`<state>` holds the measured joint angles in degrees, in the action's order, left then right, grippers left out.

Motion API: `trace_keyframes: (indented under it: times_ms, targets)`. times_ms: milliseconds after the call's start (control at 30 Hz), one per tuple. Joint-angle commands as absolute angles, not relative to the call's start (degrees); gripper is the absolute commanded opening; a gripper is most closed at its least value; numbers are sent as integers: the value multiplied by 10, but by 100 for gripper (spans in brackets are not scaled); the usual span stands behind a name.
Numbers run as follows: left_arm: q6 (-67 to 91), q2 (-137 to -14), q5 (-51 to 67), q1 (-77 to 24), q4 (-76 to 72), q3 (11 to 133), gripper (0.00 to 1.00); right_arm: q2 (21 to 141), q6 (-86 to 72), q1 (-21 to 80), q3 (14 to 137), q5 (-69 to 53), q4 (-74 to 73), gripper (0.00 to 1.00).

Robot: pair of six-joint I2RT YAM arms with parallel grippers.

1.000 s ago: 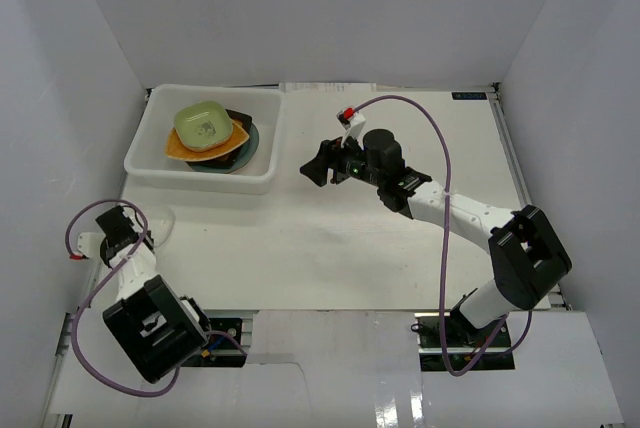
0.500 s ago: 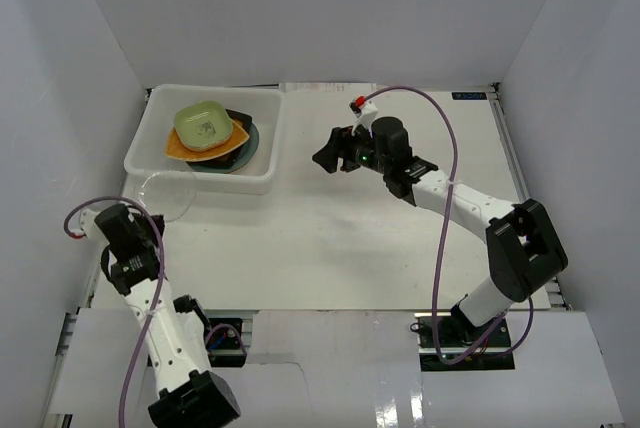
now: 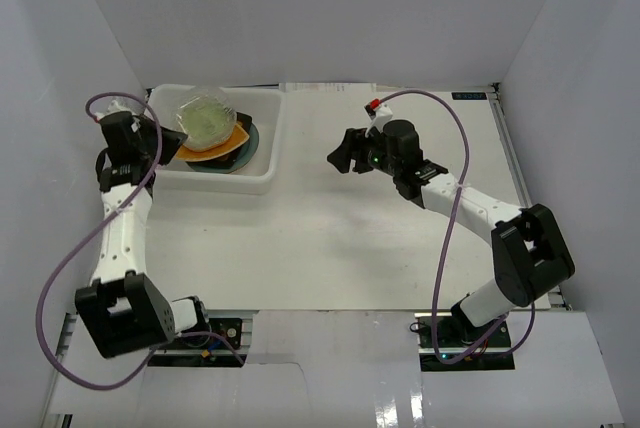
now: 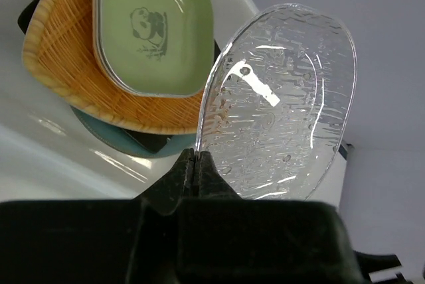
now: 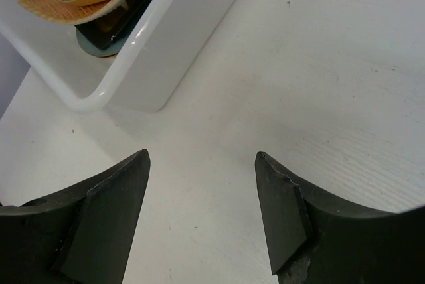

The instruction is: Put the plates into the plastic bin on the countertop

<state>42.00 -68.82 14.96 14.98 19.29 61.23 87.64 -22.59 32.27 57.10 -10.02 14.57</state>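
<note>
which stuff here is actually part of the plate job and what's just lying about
Job: clear plate, pinched in left gripper; green panda plate, orange fan-shaped plate, stacked in plastic bin; countertop.
Not the job: purple cable; right gripper, open, holding nothing.

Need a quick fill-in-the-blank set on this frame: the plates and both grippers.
The left gripper pinches the clear plate by its ___. The green plate shows a ___. Beneath it lies the fan-shaped plate, coloured ___. The right gripper is ___ and empty.
Missing words: rim; panda; orange; open.
</note>
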Motion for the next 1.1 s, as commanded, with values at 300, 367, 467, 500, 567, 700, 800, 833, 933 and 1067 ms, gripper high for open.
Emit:
trace_keyframes:
  times_ms: [300, 367, 467, 500, 567, 700, 800, 833, 933, 1067]
  targets:
    - [348, -950, 102, 132, 188, 807, 0, 854, -217, 316, 548, -92, 163, 70]
    - [340, -983, 99, 128, 207, 824, 0, 858, -218, 316, 551, -93, 164, 70]
    - [331, -1002, 105, 126, 222, 839, 0, 861, -218, 316, 555, -94, 164, 70]
    - [331, -1000, 99, 124, 221, 837, 12, 860, -218, 316, 556, -93, 164, 71]
    - [328, -993, 88, 125, 222, 831, 28, 862, -220, 316, 559, -94, 164, 71]
    - [329, -957, 69, 125, 222, 832, 98, 859, -224, 316, 560, -97, 163, 71]
    - [335, -923, 60, 118, 218, 830, 98, 839, -225, 316, 559, -85, 149, 72]
    - [335, -896, 54, 106, 212, 827, 98, 823, -225, 316, 558, -80, 147, 72]
    - [332, -839, 54, 70, 196, 812, 98, 786, -221, 316, 556, -67, 132, 73]
    - [330, -771, 91, 4, 172, 774, 98, 737, -214, 316, 555, -54, 107, 80]
